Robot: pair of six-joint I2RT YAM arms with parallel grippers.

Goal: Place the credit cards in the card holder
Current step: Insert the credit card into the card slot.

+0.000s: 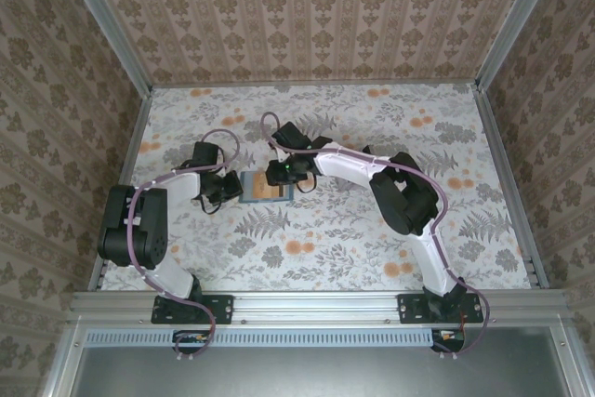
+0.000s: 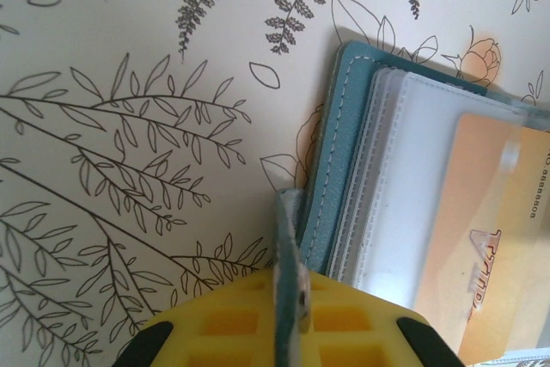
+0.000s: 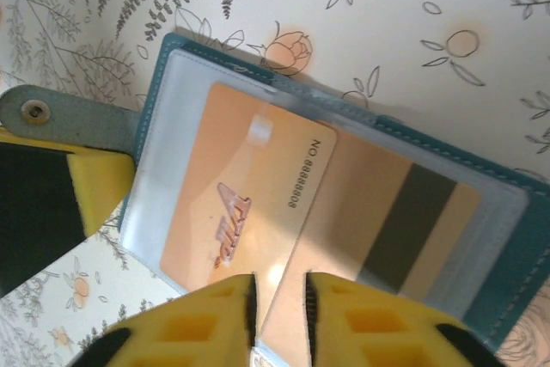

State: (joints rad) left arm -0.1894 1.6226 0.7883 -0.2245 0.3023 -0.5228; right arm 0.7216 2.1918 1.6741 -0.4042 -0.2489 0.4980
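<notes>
The teal card holder (image 1: 267, 189) lies open on the flowered table between both arms. In the right wrist view, two tan-orange credit cards sit in its clear sleeves: one printed with a number (image 3: 241, 204), and one with a dark stripe (image 3: 404, 221) partly under it. My right gripper (image 3: 278, 302) hovers just over the near edge of the numbered card with a narrow gap between its jaws and nothing clamped. My left gripper (image 2: 290, 298) is shut on the holder's teal snap strap (image 3: 51, 113), at the holder's left edge (image 2: 344, 126).
The flowered table (image 1: 372, 248) is walled in by patterned panels on three sides. A metal rail (image 1: 316, 302) runs along the near edge by the arm bases. The right arm's elbow (image 1: 409, 194) hangs over the table's right middle.
</notes>
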